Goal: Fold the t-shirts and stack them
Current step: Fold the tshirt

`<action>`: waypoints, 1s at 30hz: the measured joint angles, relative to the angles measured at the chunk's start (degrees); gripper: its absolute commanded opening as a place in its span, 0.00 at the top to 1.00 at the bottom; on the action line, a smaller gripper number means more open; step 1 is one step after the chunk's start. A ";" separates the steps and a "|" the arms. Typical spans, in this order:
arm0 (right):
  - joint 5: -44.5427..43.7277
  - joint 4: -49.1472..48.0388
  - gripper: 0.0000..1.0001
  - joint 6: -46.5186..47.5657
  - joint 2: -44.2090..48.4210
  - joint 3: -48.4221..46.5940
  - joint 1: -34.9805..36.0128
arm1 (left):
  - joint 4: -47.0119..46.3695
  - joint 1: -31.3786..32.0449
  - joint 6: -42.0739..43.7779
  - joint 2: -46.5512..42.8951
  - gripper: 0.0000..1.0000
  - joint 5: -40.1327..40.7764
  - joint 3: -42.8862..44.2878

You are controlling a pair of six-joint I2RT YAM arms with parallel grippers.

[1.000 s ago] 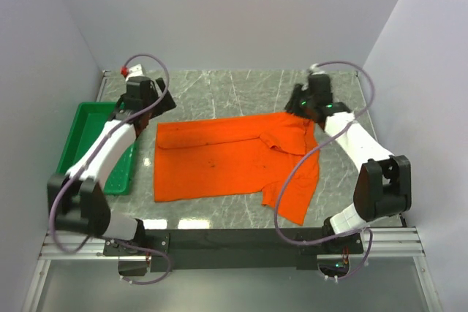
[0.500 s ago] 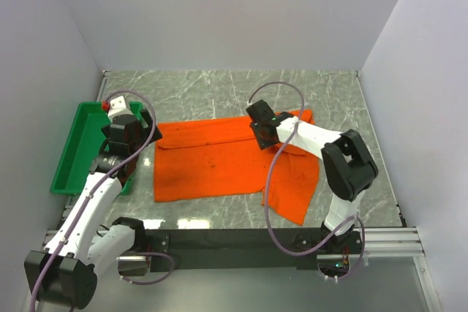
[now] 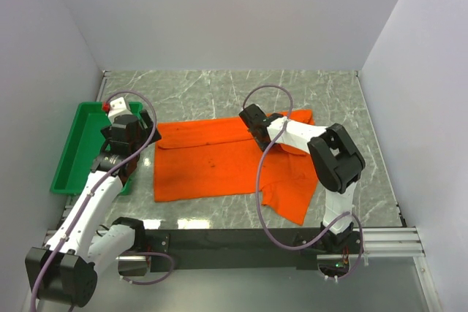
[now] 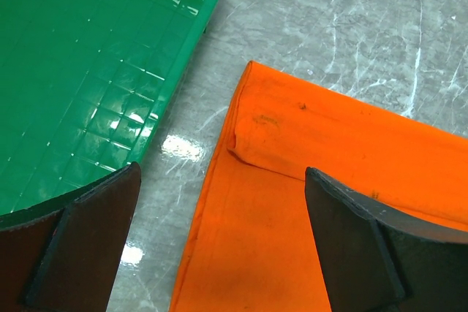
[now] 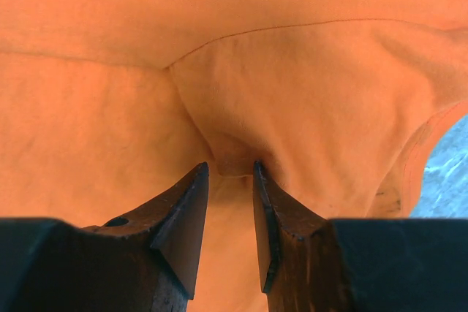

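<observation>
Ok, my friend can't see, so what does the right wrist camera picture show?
The right gripper is still open around a small fold of the orange t-shirt, which fills almost the whole picture. A sliver of grey marble table peeks in at the right edge.

orange t-shirt (image 3: 208,166) is spread out on the marble table (image 3: 219,85). its far edge is folded over into a band, and its right end is rumpled and trails toward the near side. green tray (image 3: 69,155) sits just left of the shirt. left gripper (image 3: 129,147) hangs by the shirt's far left corner, over the tray's rim. right gripper (image 3: 253,125) is down on that folded band, a bit right of the shirt's middle.
</observation>
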State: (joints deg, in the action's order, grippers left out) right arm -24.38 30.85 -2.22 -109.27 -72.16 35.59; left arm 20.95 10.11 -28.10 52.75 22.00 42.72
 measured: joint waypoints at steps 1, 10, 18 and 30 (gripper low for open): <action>-0.24 0.00 0.62 0.20 -0.26 0.00 0.00 | 0.00 0.00 0.00 0.00 0.01 0.00 0.02; -1.27 -0.55 0.72 1.05 -1.57 0.00 0.00 | 0.07 0.00 0.00 0.48 0.01 -0.04 0.02; -1.64 -1.20 0.93 1.68 -2.14 -0.15 0.02 | 0.07 0.00 0.00 0.76 0.01 -0.04 0.00; 1.77 2.29 1.00 1.01 -2.27 -4.22 0.02 | 0.04 0.00 0.02 1.92 0.01 -0.11 0.02</action>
State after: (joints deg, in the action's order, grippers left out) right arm -22.61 33.15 -1.21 -111.55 -76.38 35.62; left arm 20.99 10.11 -28.08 54.68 21.89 42.74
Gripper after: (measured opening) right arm 0.010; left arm 0.995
